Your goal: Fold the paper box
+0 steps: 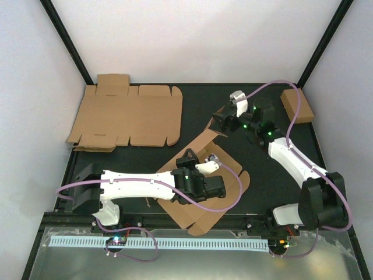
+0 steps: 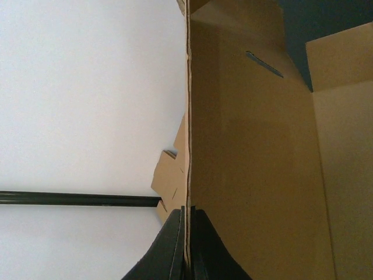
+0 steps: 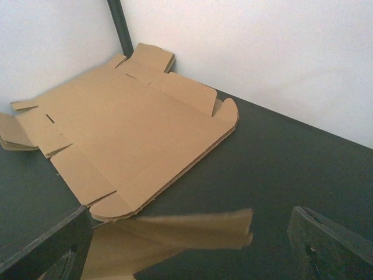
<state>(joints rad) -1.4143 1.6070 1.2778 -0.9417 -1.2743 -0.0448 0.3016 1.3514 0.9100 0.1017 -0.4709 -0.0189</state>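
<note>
The paper box (image 1: 224, 175) is a brown cardboard die-cut lying part-folded at the table's middle front. My left gripper (image 1: 213, 163) is shut on one of its raised panels. In the left wrist view the fingertips (image 2: 175, 245) pinch the panel's thin edge, and the panel (image 2: 250, 151) fills the right half. My right gripper (image 1: 223, 121) hovers open over the box's far corner flap (image 1: 211, 129). In the right wrist view that flap (image 3: 175, 239) lies blurred between the wide-apart fingers (image 3: 332, 245), touching neither.
A second flat cardboard blank (image 1: 125, 116) lies at the back left, also in the right wrist view (image 3: 128, 134). A small closed brown box (image 1: 296, 105) sits at the back right. White walls and black frame posts (image 1: 65, 35) bound the dark table.
</note>
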